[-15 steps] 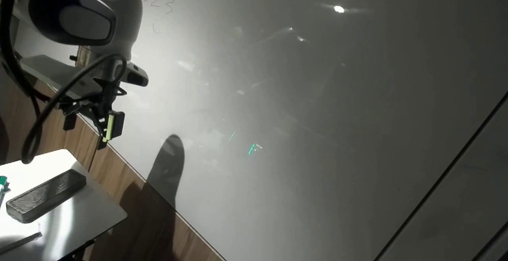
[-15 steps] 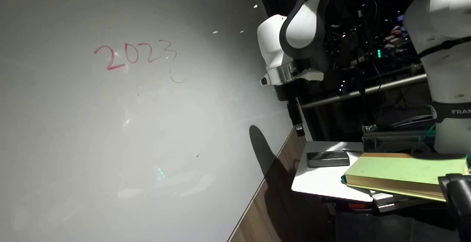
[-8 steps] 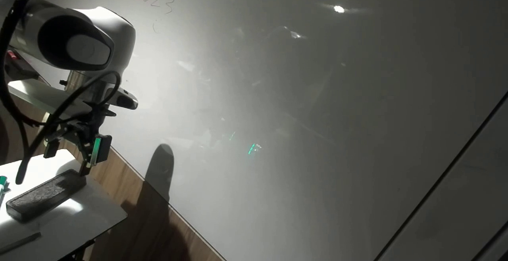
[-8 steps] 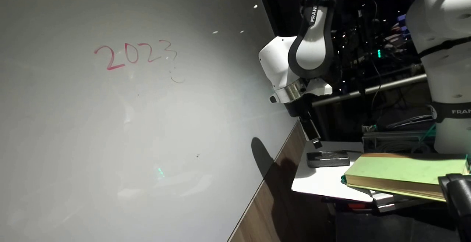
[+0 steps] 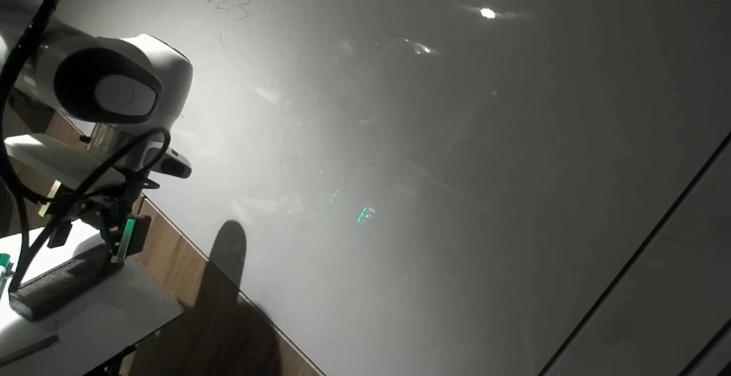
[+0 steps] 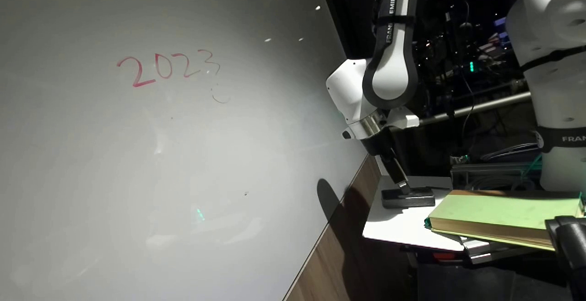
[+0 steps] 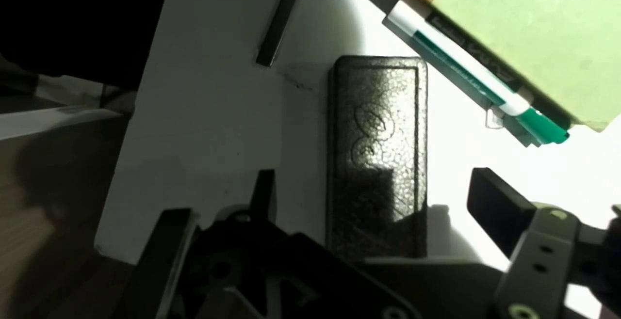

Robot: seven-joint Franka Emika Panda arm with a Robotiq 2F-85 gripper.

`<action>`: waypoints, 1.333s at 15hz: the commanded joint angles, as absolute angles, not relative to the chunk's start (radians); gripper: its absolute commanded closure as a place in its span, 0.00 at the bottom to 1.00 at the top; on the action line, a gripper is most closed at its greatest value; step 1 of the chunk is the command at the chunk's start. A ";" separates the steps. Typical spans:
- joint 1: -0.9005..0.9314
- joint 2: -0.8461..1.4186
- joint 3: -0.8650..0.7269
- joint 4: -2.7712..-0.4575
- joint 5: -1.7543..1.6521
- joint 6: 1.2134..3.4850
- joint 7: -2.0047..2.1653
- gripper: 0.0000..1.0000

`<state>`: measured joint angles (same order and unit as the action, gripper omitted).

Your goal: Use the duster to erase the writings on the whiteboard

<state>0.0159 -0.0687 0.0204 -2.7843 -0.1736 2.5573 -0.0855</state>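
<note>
Wrist view: gripper [image 7: 374, 194] wide over duster [image 7: 378, 155]

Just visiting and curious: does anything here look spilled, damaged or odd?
No spill or damage stands out. On the large glossy grey-white whiteboard, a faint, broken curve below the red handwritten 2023 looks oddly incomplete, perhaps half erased.

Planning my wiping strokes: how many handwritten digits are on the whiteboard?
4, in one row, left to right in both exterior views: a 2, a 0, another 2 and a 3. The faint curve below the 3 isn't clearly a digit. More may lie off-frame.
</note>
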 commanded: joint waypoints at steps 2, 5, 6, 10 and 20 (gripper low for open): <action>0.005 0.024 0.013 -2.783 -0.197 2.620 -0.071 0.00; 0.014 0.042 0.019 -2.781 -0.187 2.635 -0.072 0.00; 0.019 0.039 0.023 -2.781 -0.183 2.639 -0.073 0.13; 0.032 0.036 0.028 -2.775 -0.203 2.665 -0.053 0.51; 0.113 -0.173 0.095 -2.746 -0.160 2.616 -0.022 0.70</action>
